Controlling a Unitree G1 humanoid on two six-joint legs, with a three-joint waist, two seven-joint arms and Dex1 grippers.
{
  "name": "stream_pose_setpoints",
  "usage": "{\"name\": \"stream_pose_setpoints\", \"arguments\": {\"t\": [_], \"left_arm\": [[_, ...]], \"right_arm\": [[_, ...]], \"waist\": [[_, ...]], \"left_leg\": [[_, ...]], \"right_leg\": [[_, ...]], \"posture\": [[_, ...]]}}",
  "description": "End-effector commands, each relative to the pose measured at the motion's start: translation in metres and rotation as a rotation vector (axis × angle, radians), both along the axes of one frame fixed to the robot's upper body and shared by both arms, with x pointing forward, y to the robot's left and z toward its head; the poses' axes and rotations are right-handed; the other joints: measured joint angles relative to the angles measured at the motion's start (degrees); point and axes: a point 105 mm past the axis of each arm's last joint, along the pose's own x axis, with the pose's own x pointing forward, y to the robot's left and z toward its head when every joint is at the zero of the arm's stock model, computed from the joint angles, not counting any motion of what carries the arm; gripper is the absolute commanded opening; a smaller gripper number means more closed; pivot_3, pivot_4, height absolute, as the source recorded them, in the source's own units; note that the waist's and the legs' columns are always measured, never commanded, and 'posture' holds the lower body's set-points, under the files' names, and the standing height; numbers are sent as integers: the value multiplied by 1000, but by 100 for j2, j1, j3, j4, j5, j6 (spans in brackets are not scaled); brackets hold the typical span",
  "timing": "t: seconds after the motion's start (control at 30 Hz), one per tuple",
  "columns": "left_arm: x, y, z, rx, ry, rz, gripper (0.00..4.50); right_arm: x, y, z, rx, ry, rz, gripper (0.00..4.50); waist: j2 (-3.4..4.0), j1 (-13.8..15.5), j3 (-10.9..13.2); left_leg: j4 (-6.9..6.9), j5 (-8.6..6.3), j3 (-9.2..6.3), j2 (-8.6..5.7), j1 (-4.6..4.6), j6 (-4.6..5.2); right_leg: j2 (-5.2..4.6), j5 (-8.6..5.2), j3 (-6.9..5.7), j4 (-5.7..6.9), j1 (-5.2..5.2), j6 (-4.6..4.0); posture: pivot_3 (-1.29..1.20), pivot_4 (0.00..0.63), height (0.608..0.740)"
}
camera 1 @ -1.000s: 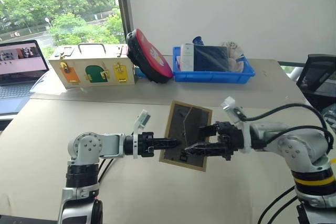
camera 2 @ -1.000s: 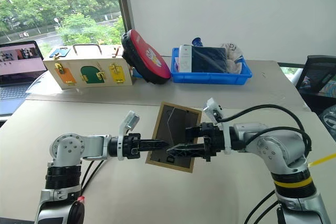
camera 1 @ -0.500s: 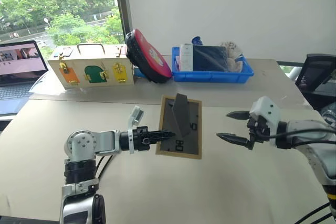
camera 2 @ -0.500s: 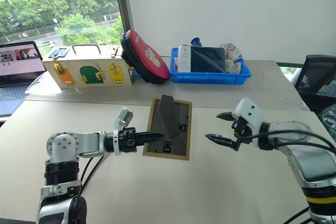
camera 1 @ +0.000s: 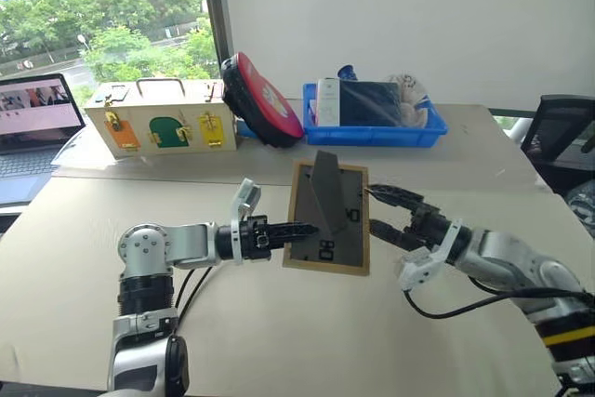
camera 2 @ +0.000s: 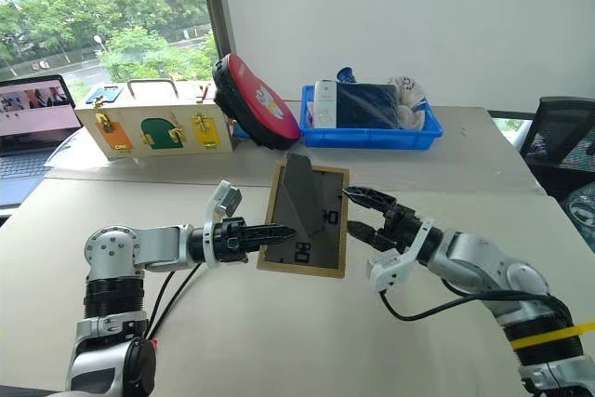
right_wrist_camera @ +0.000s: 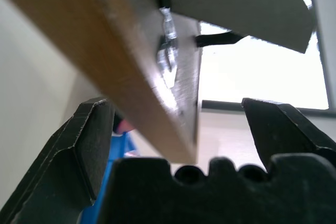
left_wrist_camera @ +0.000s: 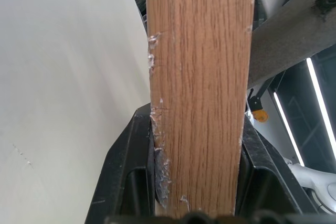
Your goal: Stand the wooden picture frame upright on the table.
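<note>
I hold the wooden picture frame [camera 1: 327, 218] above the desk [camera 1: 279, 323], my left fingers [camera 1: 299, 229] clamped on its near side rail. It looks light, stiff and smooth-edged, best pinched by the rails. My right fingers [camera 2: 360, 212] gape wide around the opposite rail, gripping nothing. The stand [camera 1: 324, 194] is folded out.

Office or lab room suggested, beige table [camera 1: 279, 341] set by a window [camera 1: 102, 16], open laptop [camera 1: 33, 118], black chair [camera 1: 558, 137], blue bin [camera 1: 372, 132], latch box [camera 1: 163, 123].
</note>
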Motion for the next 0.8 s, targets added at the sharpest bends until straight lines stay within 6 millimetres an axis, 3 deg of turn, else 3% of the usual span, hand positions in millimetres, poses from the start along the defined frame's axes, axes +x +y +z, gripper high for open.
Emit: {"name": "stream_pose_setpoints", "arguments": {"t": [0.03, 0.17, 0.47, 0.57, 0.63, 0.77, 0.8], "left_arm": [[-3, 0, 13, -32, -35, -21, 1186], [-3, 0, 13, -31, -33, -18, 1186], [-8, 3, 12, -6, -55, -24, 1186], [-15, 6, 15, 5, -106, -36, 1186], [-18, 9, 17, 6, -142, -37, 2202], [-16, 18, 16, 32, -188, 0, 3467], [-13, 25, 12, 89, -243, 37, 3963]], "right_arm": [[-8, 4, 19, 44, -117, 60, 4459], [-9, 8, 16, 40, -102, 96, 4459], [-5, 7, 15, 40, -65, 111, 1526], [-4, 5, 17, 43, -63, 112, 1373], [-4, 3, 19, 50, -61, 114, 1372], [-5, 3, 25, 68, -47, 125, 1219], [-5, 3, 28, 74, -44, 130, 1218]], "waist": [[0, 5, 0], [0, 6, 0], [1, -18, 0], [1, -15, 0], [0, -13, 0], [2, -9, -1], [2, -15, -1]], "left_leg": [[0, 0, 0, -2, 0, 0], [0, 1, 0, -4, 0, 1], [0, 2, -1, -3, 1, 2], [0, 2, -2, -3, 3, 3], [0, 2, -2, -3, 3, 3], [0, 4, -1, -6, 3, 5], [0, 4, -2, -6, 3, 5]], "right_leg": [[-1, 0, 1, 0, 0, 0], [-3, 0, 1, 0, 1, 0], [-2, 0, 1, 6, 1, -1], [-2, 0, 0, 8, 1, -1], [-2, 0, 1, 8, 1, -1], [-5, 0, 2, 9, 3, -1], [-4, 0, 1, 9, 3, -1]], "posture": [[0, 150, 735], [0, 150, 735], [0, 150, 735], [0, 150, 735], [0, 150, 735], [0, 150, 735], [0, 150, 735]]}}
